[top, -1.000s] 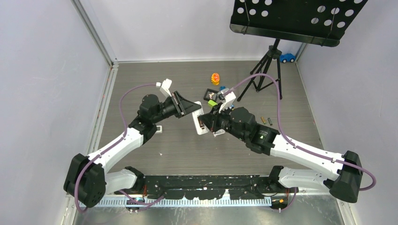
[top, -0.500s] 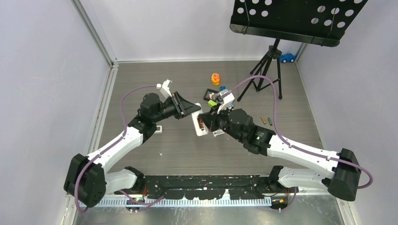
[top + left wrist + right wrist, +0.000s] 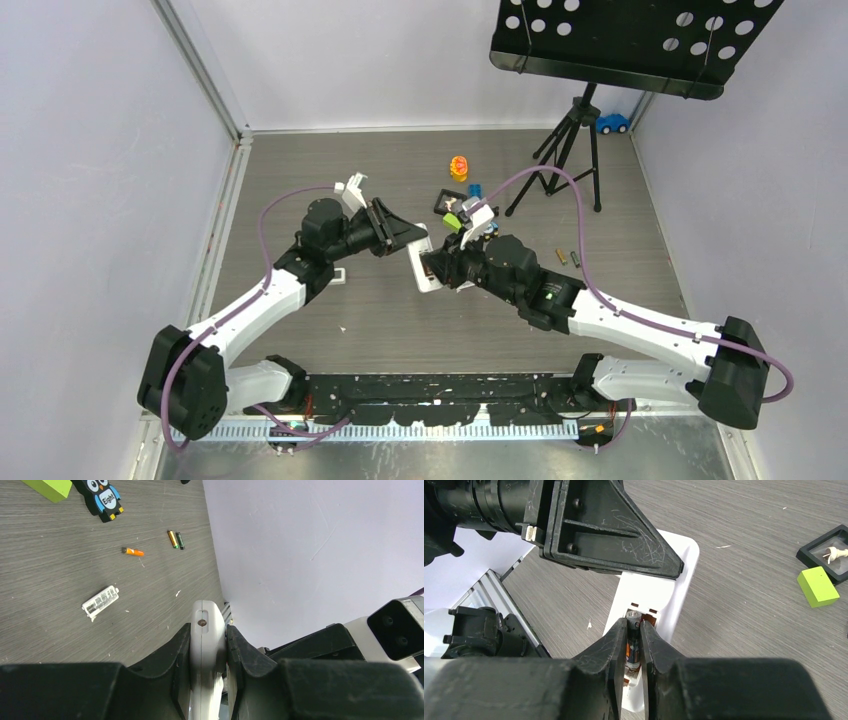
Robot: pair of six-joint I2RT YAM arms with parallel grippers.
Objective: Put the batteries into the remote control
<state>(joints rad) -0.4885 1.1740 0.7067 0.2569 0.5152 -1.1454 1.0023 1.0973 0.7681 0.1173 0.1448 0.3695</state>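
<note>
My left gripper (image 3: 418, 240) is shut on the white remote control (image 3: 424, 268), holding it on edge above the table; in the left wrist view the remote's end (image 3: 206, 630) sits pinched between both fingers. Its back faces my right gripper (image 3: 634, 622), and the battery recess is uncovered. A dark battery with an orange band (image 3: 632, 640) lies in the recess. My right gripper's jaws stand a little apart on either side of it. More batteries lie loose on the table: an orange one (image 3: 134, 552) and a pair (image 3: 175, 539), the pair also visible from above (image 3: 568, 258).
A small white cover piece (image 3: 100, 601) lies on the table. A green block (image 3: 818, 586), a black framed tile (image 3: 829, 554) and an owl card (image 3: 102, 497) sit behind the remote. A tripod stand (image 3: 565, 150) and a yellow-red toy (image 3: 459, 167) stand farther back.
My right arm has shifted a little left toward the remote, and its jaws have eased apart around the battery. The left arm still holds the remote, nearly unmoved.
</note>
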